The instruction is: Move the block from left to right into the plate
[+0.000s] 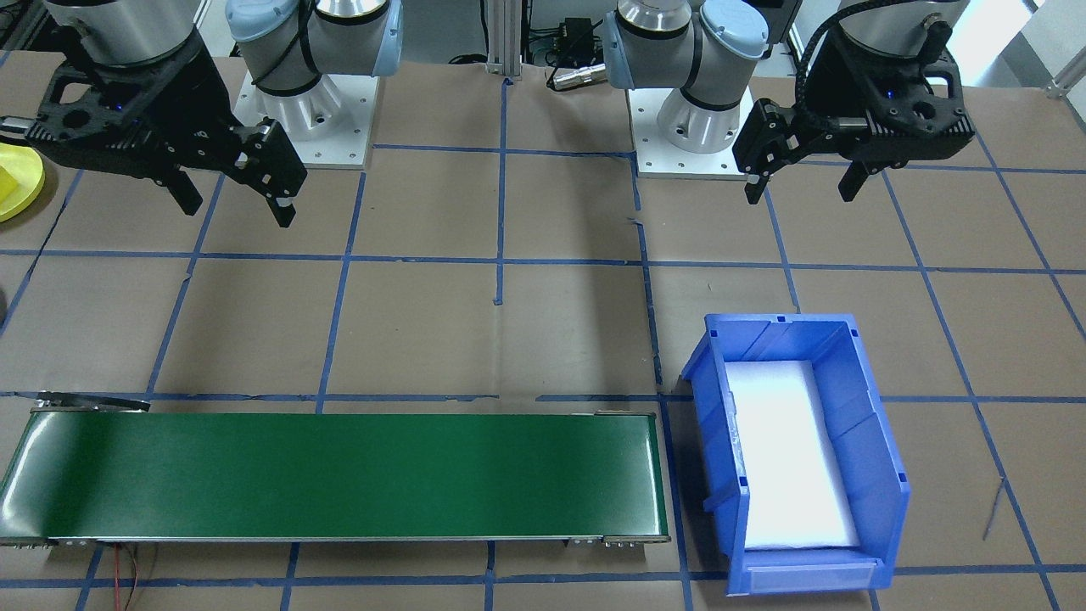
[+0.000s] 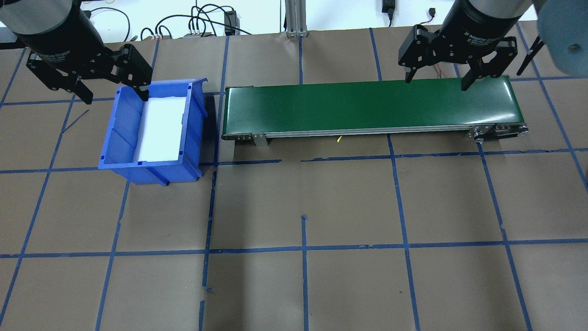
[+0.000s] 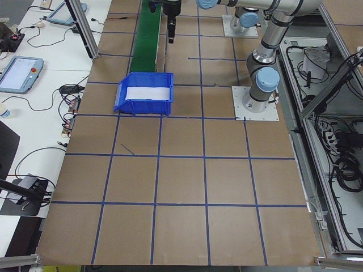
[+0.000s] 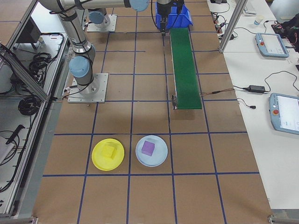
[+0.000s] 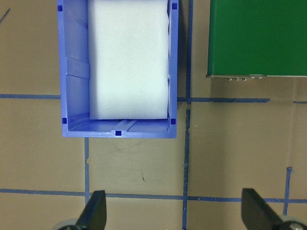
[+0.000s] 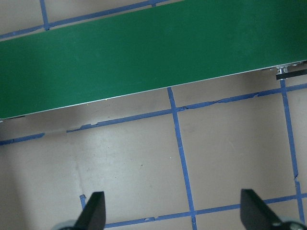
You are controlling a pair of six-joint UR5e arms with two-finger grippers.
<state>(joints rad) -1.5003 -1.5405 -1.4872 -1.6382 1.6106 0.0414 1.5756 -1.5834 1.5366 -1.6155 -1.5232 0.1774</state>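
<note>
Yellow plastic identifies the plate (image 4: 108,154), which lies on the worktop (image 4: 149,196) at the robot's right end, well apart from the green belt (image 2: 367,106). A yellow block (image 4: 110,150) already rests on it. Just beside it, a pale blue plate (image 4: 151,151) carries a purple block (image 4: 148,148).

The left hand (image 2: 111,91) hangs released above the far left corner of the blue bin (image 2: 154,165), its fingers spread. The right hand (image 2: 434,79) hangs released above the worktop on the robot's side of the belt, fingers likewise spread. Neither hand holds anything. This placement suits a bin-to-belt-to-plate transfer: one arm stands at each end of the belt.

The bin shows only a white liner (image 5: 128,57); no block is visible in it or on the belt. The front-facing view cuts the yellow plate at its left edge, and the overhead view omits both plates. Judged from this layout, the transfer appears complete.
</note>
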